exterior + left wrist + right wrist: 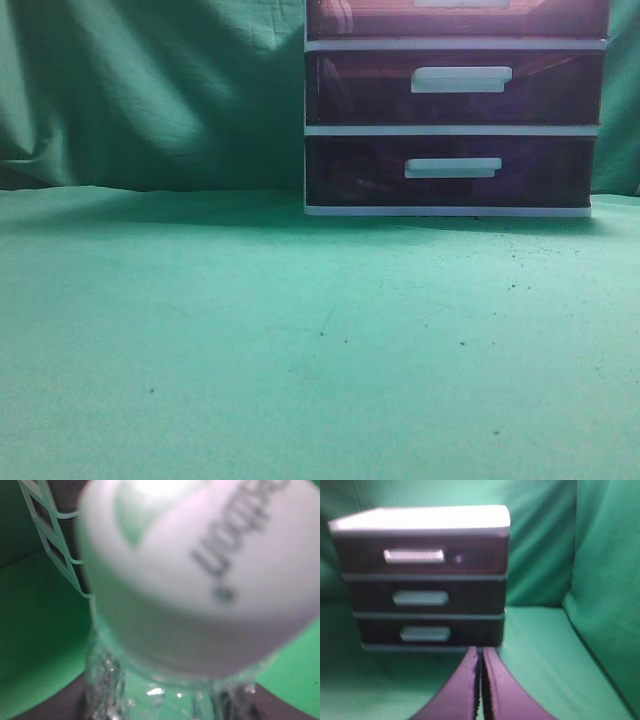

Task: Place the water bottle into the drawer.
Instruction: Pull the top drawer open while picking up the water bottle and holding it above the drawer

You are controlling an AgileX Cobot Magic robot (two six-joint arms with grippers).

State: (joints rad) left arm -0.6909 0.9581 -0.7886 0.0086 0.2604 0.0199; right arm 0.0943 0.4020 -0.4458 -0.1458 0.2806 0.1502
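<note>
The water bottle (pixel 200 555) fills the left wrist view: a white cap with dark lettering, very close and blurred, on a clear body. My left gripper (pixel 165 702) is shut on the bottle, with its dark jaws at the lower corners. The drawer (pixel 420 555), the top one, has a dark purple-brown front and a white bar handle. It sits flush with its frame. Only its lower edge shows at the top of the exterior view (pixel 456 18). My right gripper (pixel 480 652) is shut and empty, in front of the unit's right corner. Neither gripper shows in the exterior view.
Two alike drawers (pixel 455 88) (pixel 450 170) lie beneath the top one in the white-framed unit, which stands on a green cloth (pixel 300 340). Green cloth also hangs behind and to the right (pixel 605 580). A white lattice panel (pixel 50 535) is at the upper left of the left wrist view.
</note>
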